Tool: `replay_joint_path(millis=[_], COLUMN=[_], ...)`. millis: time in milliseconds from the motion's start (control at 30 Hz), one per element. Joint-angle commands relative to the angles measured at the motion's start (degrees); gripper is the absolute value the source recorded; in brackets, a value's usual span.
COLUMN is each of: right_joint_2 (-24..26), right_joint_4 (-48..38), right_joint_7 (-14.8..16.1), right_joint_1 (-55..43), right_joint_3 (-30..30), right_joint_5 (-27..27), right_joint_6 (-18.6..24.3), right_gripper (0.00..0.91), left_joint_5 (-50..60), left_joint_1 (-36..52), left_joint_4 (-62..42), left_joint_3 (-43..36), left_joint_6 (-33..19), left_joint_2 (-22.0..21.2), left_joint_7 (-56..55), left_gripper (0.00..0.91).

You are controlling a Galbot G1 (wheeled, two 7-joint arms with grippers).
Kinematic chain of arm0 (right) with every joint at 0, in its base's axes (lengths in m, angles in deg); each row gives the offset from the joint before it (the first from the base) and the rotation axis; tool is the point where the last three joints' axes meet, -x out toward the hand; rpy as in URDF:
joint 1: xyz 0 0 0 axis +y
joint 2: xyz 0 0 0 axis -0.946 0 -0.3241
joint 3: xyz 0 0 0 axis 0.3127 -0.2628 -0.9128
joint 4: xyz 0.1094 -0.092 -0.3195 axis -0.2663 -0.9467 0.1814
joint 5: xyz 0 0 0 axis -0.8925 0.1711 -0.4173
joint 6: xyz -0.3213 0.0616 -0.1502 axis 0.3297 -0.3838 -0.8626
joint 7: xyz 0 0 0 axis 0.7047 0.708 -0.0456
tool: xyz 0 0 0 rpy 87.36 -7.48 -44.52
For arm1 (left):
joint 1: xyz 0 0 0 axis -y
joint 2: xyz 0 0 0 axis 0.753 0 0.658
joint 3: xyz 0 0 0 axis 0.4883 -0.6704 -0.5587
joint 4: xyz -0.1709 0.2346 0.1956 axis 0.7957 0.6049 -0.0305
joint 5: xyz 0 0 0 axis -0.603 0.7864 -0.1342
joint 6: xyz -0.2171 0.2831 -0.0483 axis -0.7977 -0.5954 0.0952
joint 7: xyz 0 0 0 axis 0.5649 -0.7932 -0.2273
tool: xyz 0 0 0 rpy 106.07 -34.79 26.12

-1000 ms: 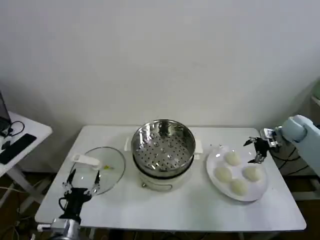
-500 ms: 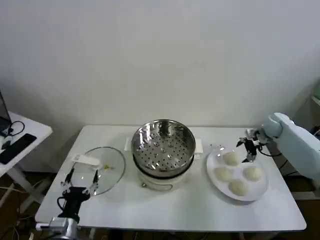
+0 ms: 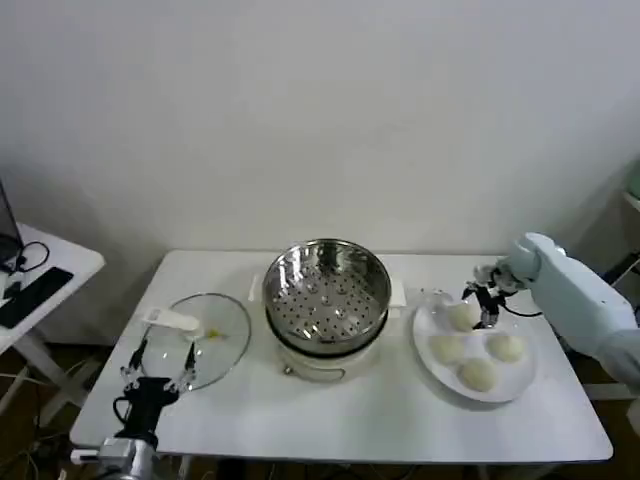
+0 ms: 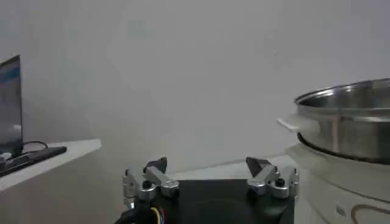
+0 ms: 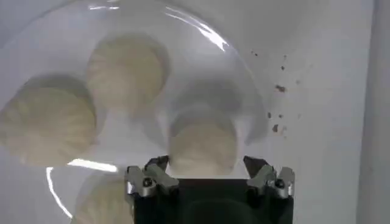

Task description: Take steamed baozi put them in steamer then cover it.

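Several cream-white baozi lie on a white plate (image 3: 420, 335) at the right of the table; the rear one (image 3: 461, 316) is nearest my right gripper (image 3: 482, 305). In the right wrist view that baozi (image 5: 203, 143) sits just ahead of and between the spread fingertips of my right gripper (image 5: 206, 164), which is open and hovers above it. The shiny steamer (image 3: 327, 295) stands empty in the table's middle on its cream pot. The glass cover (image 3: 205, 340) lies flat at the left. My left gripper (image 3: 158, 362) waits open at the front left, beside the cover.
Other baozi (image 5: 127, 70) (image 5: 47, 125) crowd the plate close to the one under my right gripper. A side table with a dark device (image 3: 30, 290) stands off to the left. From the left wrist, the steamer (image 4: 347, 119) rises beside the open left gripper (image 4: 207, 167).
My right gripper has swung left from the plate's right side to over the plate's rear baozi. The left arm has stayed put.
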Motion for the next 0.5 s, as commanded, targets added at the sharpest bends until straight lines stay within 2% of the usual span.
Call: replay_joint_path(millis=[33, 167, 333, 500], right_joint_2=[-1.29, -1.24, -1.24, -1.36], right_joint_4=[-1.57, -1.52, -1.55, -1.81], right_joint_7=[0.03, 0.26, 0.25, 0.16], right_joint_1=[0.16, 0.25, 0.32, 0.3], right_joint_3=[0.78, 0.82, 0.96, 1.38], right_joint_5=[-1.34, -1.37, -1.36, -1.31], right_joint_6=[0.33, 0.25, 0.24, 0.17], right_gripper=[0.907, 0.907, 0.806, 0.776], left_joint_5=[0.01, 0.01, 0.02, 0.03], left_joint_1=[0.0, 0.05, 0.07, 0.03], left_joint_4=[-0.09, -0.11, -0.09, -0.02], left_joint_3=[0.05, 0.06, 0.04, -0.02], left_joint_6=[-0.05, -0.02, -0.02, 0.08], left_joint_2=[-0.06, -0.09, -0.12, -0.14], left_joint_7=[-0.03, -0.08, -0.09, -0.14], left_gripper=[0.907, 0.907, 0.907, 0.907])
